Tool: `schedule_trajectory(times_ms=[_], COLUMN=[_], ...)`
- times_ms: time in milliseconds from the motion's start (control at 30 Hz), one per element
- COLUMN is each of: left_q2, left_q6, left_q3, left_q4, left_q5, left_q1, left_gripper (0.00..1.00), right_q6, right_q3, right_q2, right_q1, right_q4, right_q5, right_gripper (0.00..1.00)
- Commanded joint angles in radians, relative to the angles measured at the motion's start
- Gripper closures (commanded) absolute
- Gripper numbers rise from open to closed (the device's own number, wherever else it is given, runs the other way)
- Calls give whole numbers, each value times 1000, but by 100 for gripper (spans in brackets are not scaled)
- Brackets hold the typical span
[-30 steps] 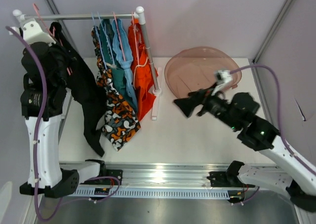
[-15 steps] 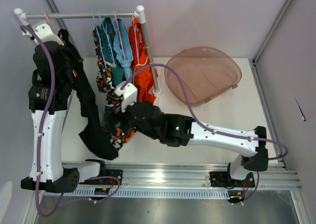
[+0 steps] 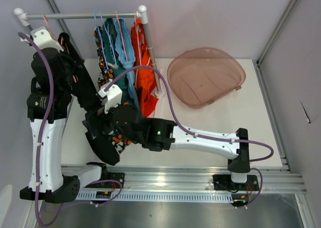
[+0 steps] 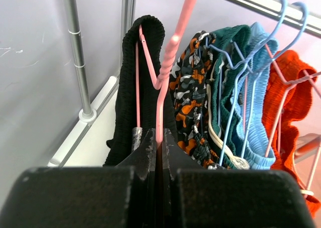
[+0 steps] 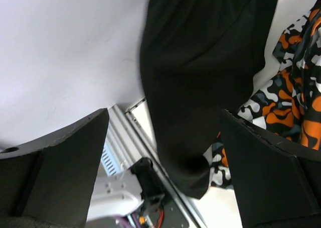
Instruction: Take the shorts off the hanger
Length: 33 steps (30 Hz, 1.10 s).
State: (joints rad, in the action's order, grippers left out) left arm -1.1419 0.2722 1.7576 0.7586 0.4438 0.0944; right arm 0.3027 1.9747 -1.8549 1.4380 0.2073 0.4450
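Observation:
My left gripper (image 4: 160, 137) is shut on the shaft of a pink hanger (image 4: 170, 52) that carries the plain black shorts (image 4: 145, 62). In the top view these black shorts (image 3: 90, 95) hang at the left end of the rail (image 3: 85, 16), beside my left gripper (image 3: 70, 70). My right gripper (image 3: 95, 125) is open, and its jaws stand wide on either side of the black shorts' lower leg (image 5: 200, 62) without closing on it. The patterned shorts (image 3: 106, 72), teal shorts (image 3: 109, 34), light blue shorts (image 3: 125, 47) and orange shorts (image 3: 145, 82) hang on blue and pink hangers.
A translucent brown basin (image 3: 205, 77) lies at the back right of the table. The rack's right post (image 3: 150, 52) and foot stand just left of the basin. The aluminium base rail (image 3: 165, 180) runs along the near edge. My right arm stretches across the table front.
My right arm swung from beside the basin across to the left, and its open gripper now straddles the black shorts' lower part. My left arm shifted slightly with the hanger.

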Motion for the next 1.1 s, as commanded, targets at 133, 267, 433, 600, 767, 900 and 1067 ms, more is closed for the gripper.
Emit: schedule_trajectory(times_ms=[133,267,433,600,767,900,1067], left_q2=[50,57,57,31,-16,-16,53], left_q6=[19,27,1,-30,-36,-28,59], left_q3=[42,42,45,101,180,181,168], left_q4=[-61,-58,-74,-90,-62,-47,74], left_q5=[-13,-16,7,44,32,17,-164], left_q1=[5,5,5,5,5,7,5], left_gripper=[100,100,100,100,100,100,100], right_q6=[26,16,35,84,197,165,53], right_q3=[44,36,-121,-391,-508,-482,-300], right_q2=[-131,-155,-81,89,177,162,65], right_q1=[-34,-28,30,151,249,239,118], right_q4=[-111,-103,-100,-89,-65,-100,-147], right_q5=[35,32,64,200,304,311,238], right_gripper=[51,100,100,100,100,100,100])
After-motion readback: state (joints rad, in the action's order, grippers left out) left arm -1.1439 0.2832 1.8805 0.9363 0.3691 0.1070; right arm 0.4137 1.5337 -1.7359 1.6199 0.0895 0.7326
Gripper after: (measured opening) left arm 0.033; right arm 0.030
